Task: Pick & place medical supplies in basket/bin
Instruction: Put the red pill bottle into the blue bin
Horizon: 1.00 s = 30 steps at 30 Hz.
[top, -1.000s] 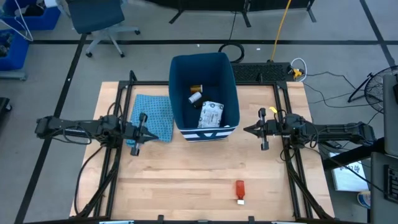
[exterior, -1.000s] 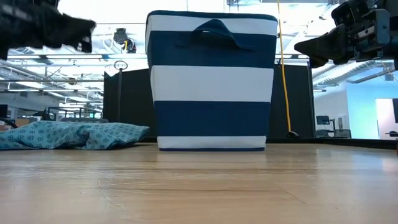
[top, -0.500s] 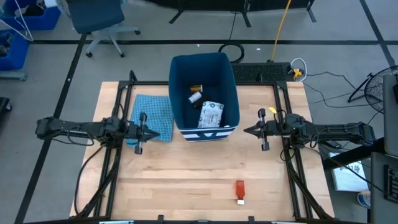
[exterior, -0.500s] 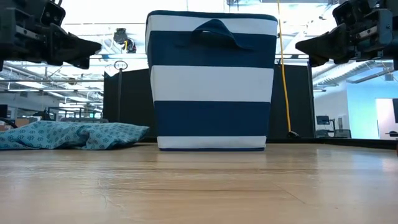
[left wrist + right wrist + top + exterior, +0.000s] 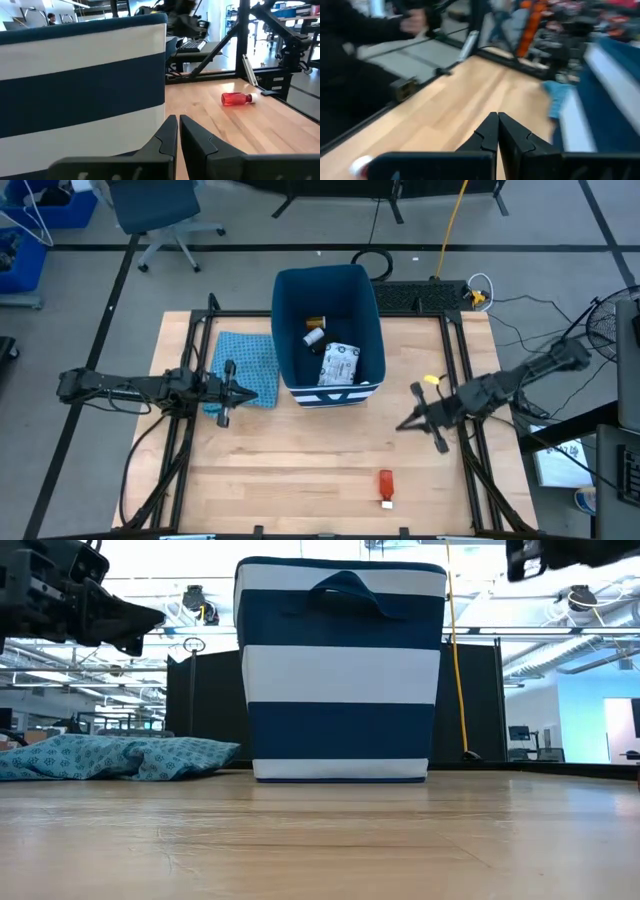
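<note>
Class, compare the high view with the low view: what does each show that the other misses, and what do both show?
Only the high view shows inside the bin: the white patterned packet, a small white piece and an orange item. It alone also shows the red tube lying on the table, and the whole right gripper over bare wood.

Only the low view shows the bin's whole outer side: white and blue stripes and a handle.

Both show the bin, the light blue cloth beside it, and the left gripper.
</note>
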Each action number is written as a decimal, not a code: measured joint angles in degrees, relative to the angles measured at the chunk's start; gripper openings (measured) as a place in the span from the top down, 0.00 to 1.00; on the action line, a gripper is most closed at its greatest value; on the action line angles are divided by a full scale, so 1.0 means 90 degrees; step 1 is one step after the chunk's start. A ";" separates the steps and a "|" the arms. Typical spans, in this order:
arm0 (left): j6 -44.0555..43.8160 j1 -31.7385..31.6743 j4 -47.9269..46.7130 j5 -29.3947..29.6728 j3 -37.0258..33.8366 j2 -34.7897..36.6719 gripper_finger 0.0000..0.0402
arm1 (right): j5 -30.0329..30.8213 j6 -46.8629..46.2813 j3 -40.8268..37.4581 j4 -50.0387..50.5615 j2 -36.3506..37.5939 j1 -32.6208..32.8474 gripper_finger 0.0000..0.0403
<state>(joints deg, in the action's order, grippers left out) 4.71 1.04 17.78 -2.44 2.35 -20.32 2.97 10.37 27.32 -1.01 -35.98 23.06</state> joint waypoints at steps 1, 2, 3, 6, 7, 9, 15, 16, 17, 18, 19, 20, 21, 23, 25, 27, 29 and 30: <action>-0.0040 0.0000 0.0000 0.0000 0.0000 0.0000 0.94 | 0.0079 -0.0002 0.0122 0.0025 -0.0222 0.0228 1.00; -0.0049 0.0000 0.0000 0.0002 0.0000 0.0000 0.94 | 0.0217 -0.0014 0.0222 0.0032 -0.0445 0.0441 1.00; -0.0056 0.0000 0.0000 0.0002 0.0000 0.0000 0.94 | 0.0333 -0.0050 0.0306 0.0043 -0.0670 0.0626 1.00; -0.0063 0.0000 0.0000 0.0057 0.0000 0.0000 0.94 | 0.0557 -0.0311 0.0589 0.0171 -0.1340 0.0929 0.99; -0.0082 0.0000 0.0000 0.0126 0.0000 -0.0001 0.94 | 0.0562 -0.0440 0.0709 0.0207 -0.1560 0.0961 0.97; -0.0188 0.0000 0.0002 0.0318 0.0000 0.0000 0.94 | 0.0485 -0.0656 0.0986 0.0362 -0.2037 0.0973 0.93; -0.0710 0.0000 0.0000 0.0661 0.0000 -0.0002 0.94 | 0.0160 -0.0709 0.2092 0.1260 -0.3595 0.1071 0.71; -0.0787 0.0000 0.0000 0.0659 0.0000 -0.0001 0.94 | 0.0159 -0.0641 0.2295 0.1514 -0.3834 0.1103 0.67; -0.0879 0.0000 -0.0007 0.0644 0.0000 -0.0002 0.94 | 0.0146 -0.0529 0.2503 0.1810 -0.4052 0.1137 0.63; -0.0940 0.0000 -0.0026 0.0620 0.0000 -0.0002 0.94 | 0.0086 -0.0304 0.2691 0.2069 -0.4268 0.1175 0.58; -0.0985 0.0000 -0.0063 0.0611 0.0000 -0.0002 0.94 | -0.0006 -0.0029 0.2845 0.2269 -0.4451 0.1211 0.54; -0.1034 0.0000 -0.0116 0.0612 0.0000 -0.0001 0.94 | -0.0042 0.0187 0.2972 0.2415 -0.4610 0.1263 0.51; -0.1067 0.0000 -0.0185 0.0614 0.0000 -0.0001 0.94 | -0.0039 0.0360 0.3071 0.2504 -0.4746 0.1310 0.48; -0.1086 0.0000 -0.0313 0.0614 0.0000 -0.0002 0.94 | -0.0028 0.0523 0.3199 0.2504 -0.4976 0.1389 0.44; -0.1088 0.0000 -0.0393 0.0612 0.0000 -0.0001 0.94 | -0.0023 0.0520 0.3266 0.2486 -0.5172 0.1454 0.41; -0.1114 0.0000 -0.0499 0.0612 0.0000 -0.0005 0.94 | -0.0013 0.0526 0.3268 0.2489 -0.5351 0.1526 0.38; -0.1175 0.0000 -0.0547 0.0610 0.0000 -0.0002 0.94 | 0.0007 0.0874 0.3266 0.2673 -0.5533 0.1630 0.36; -0.1214 0.0000 -0.0553 0.0610 0.0000 -0.0002 0.94 | 0.0059 0.1110 0.3262 0.2812 -0.5620 0.1692 0.35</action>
<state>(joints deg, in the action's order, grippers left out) -6.22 1.04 12.80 3.05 2.35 -20.34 3.50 20.36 56.67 24.30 -86.56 38.29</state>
